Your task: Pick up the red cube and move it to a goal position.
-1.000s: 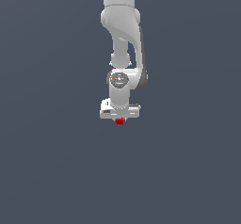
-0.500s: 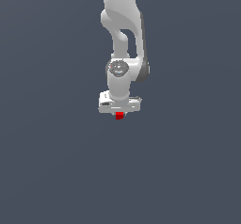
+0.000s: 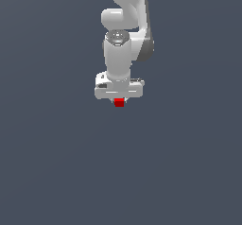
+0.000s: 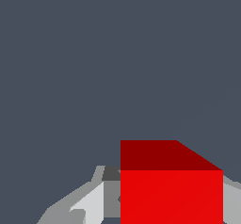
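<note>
The red cube (image 3: 119, 103) is small and bright red, held just under the white gripper (image 3: 119, 101) at the end of the white arm, in the middle of the exterior view. The gripper is shut on it and holds it up above the flat grey ground. In the wrist view the red cube (image 4: 171, 190) fills the space between the grey fingers (image 4: 89, 204), with its darker red side face showing. The fingertips are mostly hidden behind the cube.
A plain dark grey surface (image 3: 56, 172) fills both views. No goal marker or other object shows.
The arm has lifted the gripper and the cube upward in the exterior view, keeping the cube held between the fingers.
</note>
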Tool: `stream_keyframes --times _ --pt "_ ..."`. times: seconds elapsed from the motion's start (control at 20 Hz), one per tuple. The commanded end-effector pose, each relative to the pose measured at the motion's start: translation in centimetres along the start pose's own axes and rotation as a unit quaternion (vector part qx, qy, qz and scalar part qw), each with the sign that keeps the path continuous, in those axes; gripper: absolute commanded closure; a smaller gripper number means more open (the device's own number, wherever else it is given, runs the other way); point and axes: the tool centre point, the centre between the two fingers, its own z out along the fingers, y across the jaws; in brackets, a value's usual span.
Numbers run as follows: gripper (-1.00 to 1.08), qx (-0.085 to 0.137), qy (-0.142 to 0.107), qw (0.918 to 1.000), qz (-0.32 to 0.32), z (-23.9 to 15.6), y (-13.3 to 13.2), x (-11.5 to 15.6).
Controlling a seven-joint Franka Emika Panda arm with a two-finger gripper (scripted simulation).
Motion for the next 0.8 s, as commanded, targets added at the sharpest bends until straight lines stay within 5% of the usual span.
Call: stream_keyframes --times 0.0,0.75 --pt "1.08 0.0 0.0 1.0 0.0 -2.9 0.1 -0.3" --pt "1.08 0.0 0.0 1.0 0.0 -17.9 0.6 -1.6"
